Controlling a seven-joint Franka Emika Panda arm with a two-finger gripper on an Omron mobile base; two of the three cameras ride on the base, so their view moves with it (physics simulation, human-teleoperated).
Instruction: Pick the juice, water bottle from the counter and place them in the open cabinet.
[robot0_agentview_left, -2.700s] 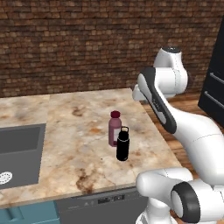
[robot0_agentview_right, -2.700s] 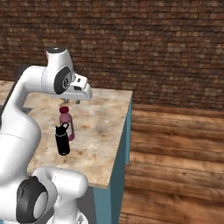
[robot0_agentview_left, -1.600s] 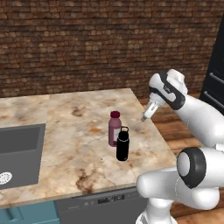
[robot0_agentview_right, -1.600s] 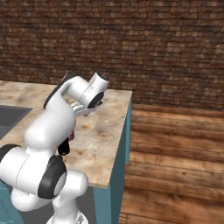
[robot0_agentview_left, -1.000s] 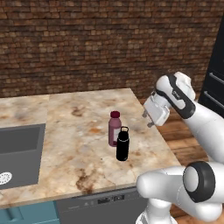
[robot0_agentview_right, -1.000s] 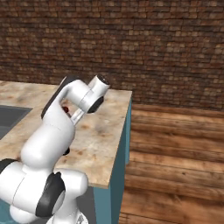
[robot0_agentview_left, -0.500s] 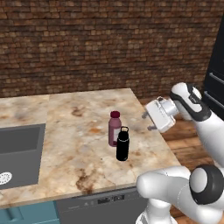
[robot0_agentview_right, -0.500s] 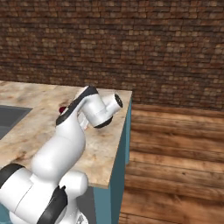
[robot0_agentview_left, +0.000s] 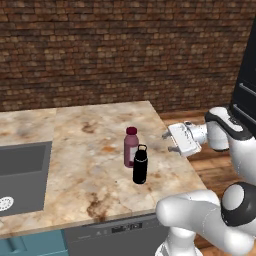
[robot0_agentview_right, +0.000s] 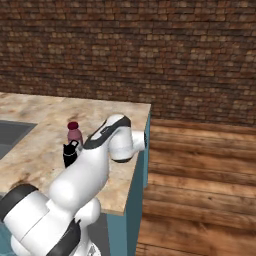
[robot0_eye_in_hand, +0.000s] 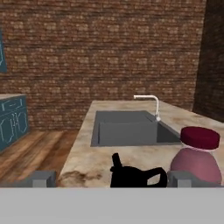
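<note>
The maroon juice (robot0_agentview_left: 131, 146) and the shorter black water bottle (robot0_agentview_left: 140, 165) stand side by side, upright, on the beige marbled counter (robot0_agentview_left: 85, 150). My gripper (robot0_agentview_left: 168, 142) hovers level with them just inside the counter's right edge, pointing at them, open and empty. In the hand view, the water bottle's loop lid (robot0_eye_in_hand: 136, 174) sits low between the spread fingertips (robot0_eye_in_hand: 43, 178), and the juice (robot0_eye_in_hand: 199, 155) is at the right. In the right base view my arm partly covers the juice (robot0_agentview_right: 74, 132) and the water bottle (robot0_agentview_right: 68, 153). The open cabinet is out of view.
A grey sink (robot0_agentview_left: 20, 172) is set into the counter's left part, and its faucet (robot0_eye_in_hand: 151, 104) rises behind the bottles. A brick wall (robot0_agentview_left: 125, 50) backs the counter. Wooden floor (robot0_agentview_right: 200, 180) lies right of the counter's end. Teal base cabinets (robot0_eye_in_hand: 11, 120) stand across the room.
The arm has swung out to the right and down, bringing the hand to bottle height over the counter's end, turned toward the bottles. Both bottles stand where they were.
</note>
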